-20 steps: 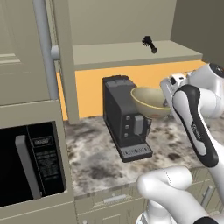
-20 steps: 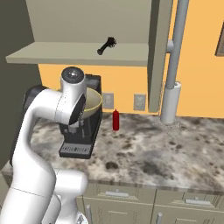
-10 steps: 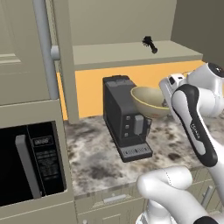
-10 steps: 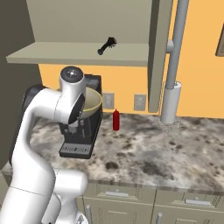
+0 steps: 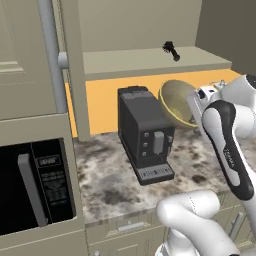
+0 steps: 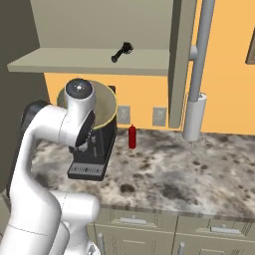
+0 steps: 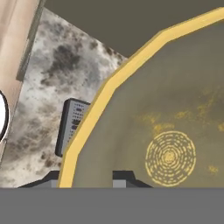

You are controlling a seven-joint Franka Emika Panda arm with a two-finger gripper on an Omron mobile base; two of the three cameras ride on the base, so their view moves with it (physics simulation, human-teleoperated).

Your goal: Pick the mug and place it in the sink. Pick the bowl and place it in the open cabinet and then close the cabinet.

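The bowl [image 5: 176,102] is up in the air, tipped on its side above the coffee machine [image 5: 145,134] at the back edge of the counter [image 6: 169,174], just below the open cabinet [image 6: 89,61] shelf. In the hand view the gripper [image 7: 89,178] has one fingertip on each side of the rim, pinched narrow on it, so the bowl looks held. This reads as the carry toward the cabinet. Next it likely needs a lift above the shelf's front edge, a levelling, then a push inward, steering clear of the small dark brush [image 6: 121,52] there.
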